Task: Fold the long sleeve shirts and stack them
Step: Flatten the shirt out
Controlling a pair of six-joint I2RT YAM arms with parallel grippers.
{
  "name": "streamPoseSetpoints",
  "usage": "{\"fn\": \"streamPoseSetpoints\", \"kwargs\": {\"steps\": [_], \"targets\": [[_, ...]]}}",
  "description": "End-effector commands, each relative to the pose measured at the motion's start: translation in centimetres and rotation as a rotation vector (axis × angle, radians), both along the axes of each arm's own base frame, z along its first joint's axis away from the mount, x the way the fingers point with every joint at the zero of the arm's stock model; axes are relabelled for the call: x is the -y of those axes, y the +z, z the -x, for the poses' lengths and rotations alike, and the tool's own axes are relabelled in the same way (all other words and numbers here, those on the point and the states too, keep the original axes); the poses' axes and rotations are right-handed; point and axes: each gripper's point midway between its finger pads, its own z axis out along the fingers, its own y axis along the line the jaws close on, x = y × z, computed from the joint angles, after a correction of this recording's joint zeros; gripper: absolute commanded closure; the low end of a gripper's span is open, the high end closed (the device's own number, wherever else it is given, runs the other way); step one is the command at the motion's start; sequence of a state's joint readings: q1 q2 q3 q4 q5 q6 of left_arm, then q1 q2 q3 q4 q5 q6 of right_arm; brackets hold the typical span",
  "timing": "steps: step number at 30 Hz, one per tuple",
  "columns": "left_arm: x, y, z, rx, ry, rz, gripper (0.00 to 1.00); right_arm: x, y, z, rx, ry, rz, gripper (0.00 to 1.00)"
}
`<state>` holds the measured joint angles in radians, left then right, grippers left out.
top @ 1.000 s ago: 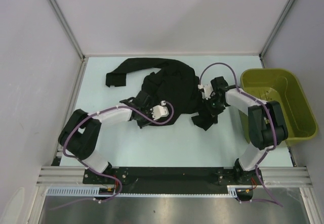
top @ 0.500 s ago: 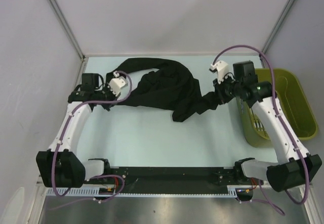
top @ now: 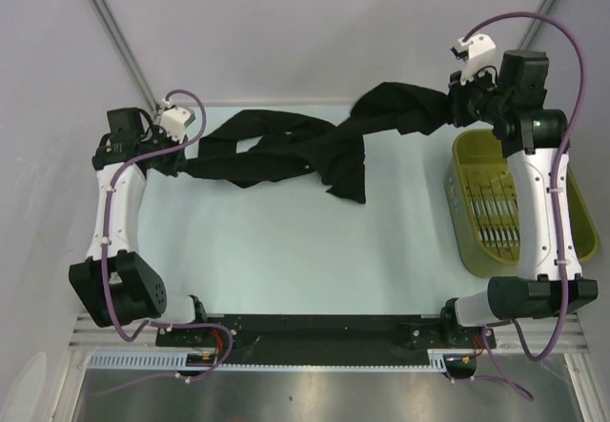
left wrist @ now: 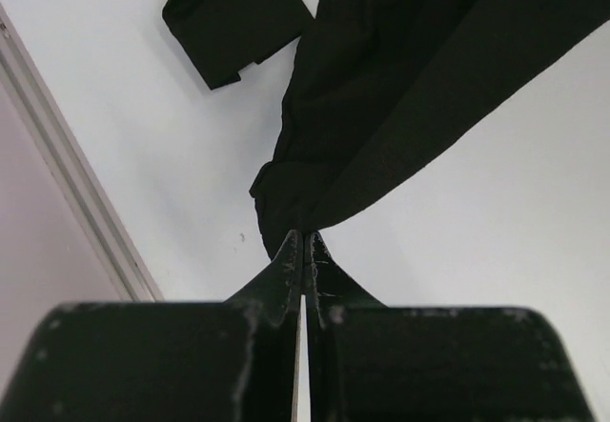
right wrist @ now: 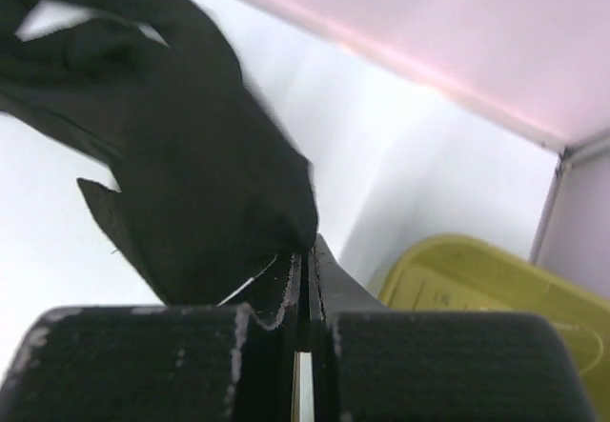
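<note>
shirt (top: 315, 141): one, black, twisted into a rope; strung across the table (top: 286, 251) from 10 o'clock to 1 o'clock, a loose flap drooping at 12.
left gripper (top: 184, 160): at 10 o'clock, jaws pinched on one shirt end, confirmed in the wrist view (left wrist: 303, 243).
right gripper (top: 456, 108): at 1 o'clock, clamped on the other end (right wrist: 307, 251), apparently lifted.
basket (top: 572, 184): at 3 o'clock, apart from the cloth.
step, judged: stretching out before any fold; no stack seen.
next calls for: untwisting, laying flat, regripping at the corners.
</note>
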<state>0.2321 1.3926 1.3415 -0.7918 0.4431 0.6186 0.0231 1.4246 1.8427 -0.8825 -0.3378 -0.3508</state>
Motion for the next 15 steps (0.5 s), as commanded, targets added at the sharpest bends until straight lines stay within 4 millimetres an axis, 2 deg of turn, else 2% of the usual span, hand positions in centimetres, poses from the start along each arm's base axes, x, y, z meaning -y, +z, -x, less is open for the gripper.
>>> {"fn": "streamPoseSetpoints", "kwargs": {"steps": [1, 2, 5, 6, 7, 9, 10, 12, 13, 14, 15], "targets": [[0.5, 1.5, -0.7, 0.013, -0.027, 0.031, 1.0, -0.8, 5.3, 0.8, 0.127, 0.013, -0.098, 1.0], [0.7, 1.5, -0.4, 0.004, -0.046, 0.031, 1.0, -0.1, 5.5, 0.9, 0.124, -0.005, -0.118, 1.0], [1.3, 1.7, 0.7, 0.012, -0.081, 0.031, 1.0, -0.4, 6.6, 2.5, 0.12, 0.005, -0.212, 1.0], [1.4, 1.8, 0.9, 0.018, -0.091, 0.029, 1.0, -0.6, 7.1, 2.9, 0.12, 0.002, -0.255, 1.0], [1.6, 1.6, 1.2, 0.018, -0.098, 0.031, 1.0, -0.8, 8.5, 3.6, 0.162, 0.001, -0.274, 1.0], [1.8, 2.2, 1.1, 0.04, -0.099, 0.041, 1.0, -0.6, 9.2, 3.5, 0.194, -0.029, -0.306, 1.0], [2.0, 2.7, 0.9, 0.052, -0.098, 0.047, 1.0, -0.5, 10.2, 3.3, 0.233, -0.044, -0.333, 1.0], [2.2, 3.0, -0.3, 0.06, -0.071, 0.081, 1.0, 0.3, 10.1, 1.8, 0.258, -0.095, -0.348, 1.0], [2.5, 3.9, -1.3, 0.084, -0.068, 0.093, 1.0, 0.6, 11.1, 0.7, 0.308, -0.111, -0.364, 1.0], [2.7, 4.7, -2.5, 0.113, -0.052, 0.116, 1.0, 0.9, 10.4, -1.3, 0.298, -0.134, -0.373, 1.0], [2.7, 4.1, -4.0, 0.102, -0.036, 0.122, 1.0, 1.5, 10.5, -2.6, 0.315, -0.167, -0.379, 1.0]]}}
